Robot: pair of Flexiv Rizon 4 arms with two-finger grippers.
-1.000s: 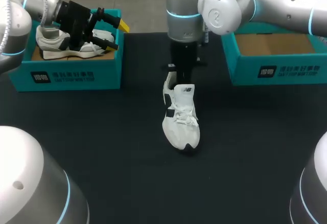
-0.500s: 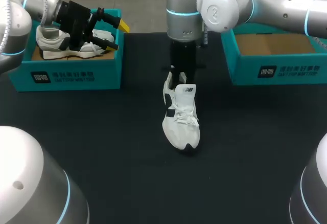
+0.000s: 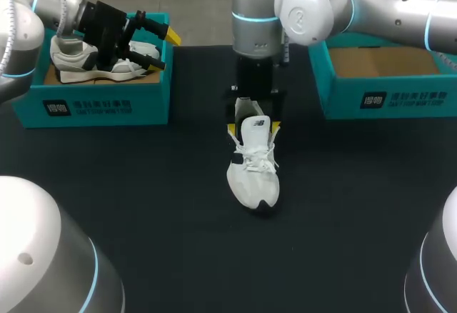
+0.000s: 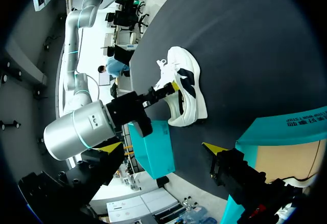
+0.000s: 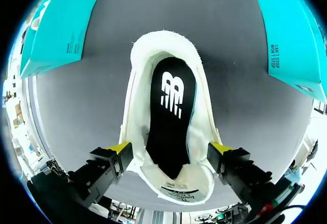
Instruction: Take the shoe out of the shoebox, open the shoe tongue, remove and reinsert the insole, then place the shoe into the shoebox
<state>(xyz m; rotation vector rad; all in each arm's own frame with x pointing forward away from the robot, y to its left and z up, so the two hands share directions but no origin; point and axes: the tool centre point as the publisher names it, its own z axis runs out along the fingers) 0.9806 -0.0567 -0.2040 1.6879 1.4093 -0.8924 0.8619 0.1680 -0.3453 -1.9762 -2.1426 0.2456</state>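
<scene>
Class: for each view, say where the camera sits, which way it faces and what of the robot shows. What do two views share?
Head: above and behind, looking down on the table; both arms, left gripper over a shoebox, right gripper at the shoe.
Left wrist: looks across to the shoe and right arm; left gripper open.
Right wrist: looks down into the shoe at its insole; right gripper astride the tongue.
All three share the shoe.

Black print on left shoebox [image 3: 86, 107] and right shoebox [image 3: 403, 99] fronts; white logo on insole [image 5: 171, 127]; small logo on shoe tongue [image 3: 258, 131]
</scene>
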